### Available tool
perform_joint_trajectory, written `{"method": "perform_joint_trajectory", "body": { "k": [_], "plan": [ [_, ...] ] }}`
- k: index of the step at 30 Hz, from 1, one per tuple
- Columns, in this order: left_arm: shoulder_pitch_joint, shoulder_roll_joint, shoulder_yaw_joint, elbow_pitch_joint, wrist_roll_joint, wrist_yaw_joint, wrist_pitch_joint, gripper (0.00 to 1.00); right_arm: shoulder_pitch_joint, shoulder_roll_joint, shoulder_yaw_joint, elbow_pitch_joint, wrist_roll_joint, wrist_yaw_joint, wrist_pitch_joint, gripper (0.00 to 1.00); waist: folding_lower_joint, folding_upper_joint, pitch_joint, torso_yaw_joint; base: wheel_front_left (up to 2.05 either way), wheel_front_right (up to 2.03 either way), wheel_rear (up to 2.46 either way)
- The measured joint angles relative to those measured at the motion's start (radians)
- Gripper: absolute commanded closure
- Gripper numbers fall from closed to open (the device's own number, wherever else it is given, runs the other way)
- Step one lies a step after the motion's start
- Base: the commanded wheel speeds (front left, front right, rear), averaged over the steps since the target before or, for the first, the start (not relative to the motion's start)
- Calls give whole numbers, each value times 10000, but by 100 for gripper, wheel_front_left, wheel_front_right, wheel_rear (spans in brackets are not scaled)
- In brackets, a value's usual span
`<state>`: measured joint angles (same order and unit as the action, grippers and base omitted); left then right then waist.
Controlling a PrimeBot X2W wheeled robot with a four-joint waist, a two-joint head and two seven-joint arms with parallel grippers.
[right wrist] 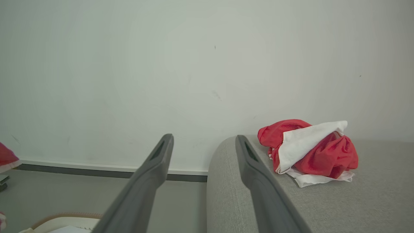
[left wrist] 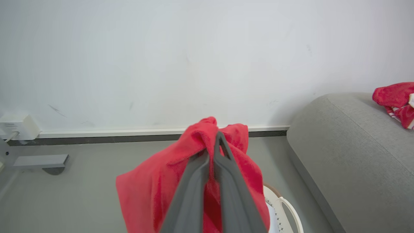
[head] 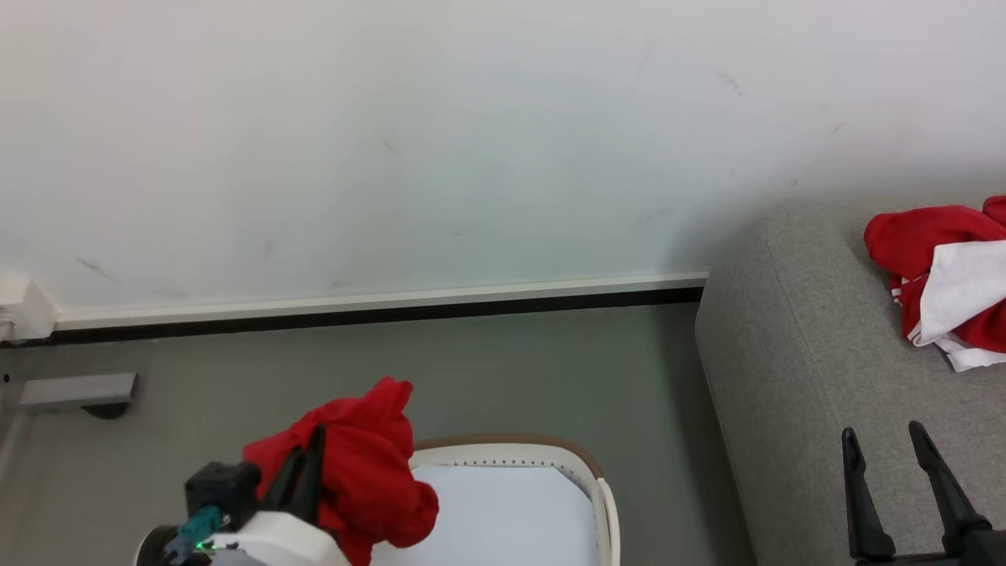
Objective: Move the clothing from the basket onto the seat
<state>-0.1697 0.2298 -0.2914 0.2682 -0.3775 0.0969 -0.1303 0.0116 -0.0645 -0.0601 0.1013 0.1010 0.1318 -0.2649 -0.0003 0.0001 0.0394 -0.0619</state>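
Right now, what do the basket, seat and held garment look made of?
Basket: likely smooth cream plastic, perforated wall, brown woven-look rim. Seat: matte grey woven upholstery, weave and seam visible. Garment: soft red fabric, exact cloth unclear; it bunches in limp folds.

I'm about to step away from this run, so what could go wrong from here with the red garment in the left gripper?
The left gripper pinches the red garment by one bunched fold near its fingertips, the rest hanging loose, so it might slip onto the floor between the basket and the seat. The open right gripper sits over the seat's near edge, where swinging fabric could snag on it.
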Motion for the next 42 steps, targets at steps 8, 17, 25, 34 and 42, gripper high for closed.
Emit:
{"method": "perform_joint_trajectory", "body": {
  "k": [8,17,25,34,42],
  "plan": [
    [1260,418,316,-892,56,454,-477,100,439,-4,163,320,-27,0,2,0,1,0,-517,74,0,0,0],
    [1751,424,512,-1097,-35,640,-723,100,690,-6,207,535,58,0,2,0,1,0,-748,171,0,0,0],
    [1754,573,573,-1206,-105,708,-717,100,682,-59,299,568,138,0,2,0,3,0,-727,169,0,0,0],
    [1426,652,109,-2178,-88,466,-251,100,422,-930,924,224,443,2,2,0,2,0,-684,-21,0,0,0],
    [712,493,-903,-3185,105,-12,512,100,26,-2207,2911,-428,1051,2,441,0,3,0,-615,-234,0,0,0]
  ]
}}
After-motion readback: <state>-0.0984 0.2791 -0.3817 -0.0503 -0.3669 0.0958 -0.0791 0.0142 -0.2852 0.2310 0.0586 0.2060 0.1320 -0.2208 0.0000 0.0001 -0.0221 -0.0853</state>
